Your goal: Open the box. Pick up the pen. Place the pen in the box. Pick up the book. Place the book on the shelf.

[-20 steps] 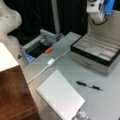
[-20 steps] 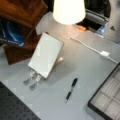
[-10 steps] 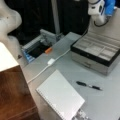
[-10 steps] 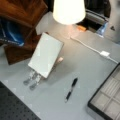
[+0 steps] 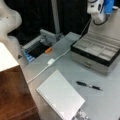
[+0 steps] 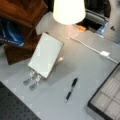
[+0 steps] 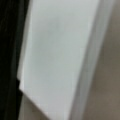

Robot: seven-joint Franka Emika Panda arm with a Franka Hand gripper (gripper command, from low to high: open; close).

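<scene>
The box stands open at a front view's right, its grey compartments bare; in a front view its corner shows at the bottom right. A pale panel rises behind the compartments. The black pen lies on the table in front of the box. Left of the pen lies the pale book, beside the brown shelf. My gripper, a white and blue hand, hangs above the box's back edge, holding nothing I can see. The wrist view shows only a pale flat surface.
An orange piece sits at the table's far side. A white cable with a plug block runs across the table. A white arm link looms near the shelf.
</scene>
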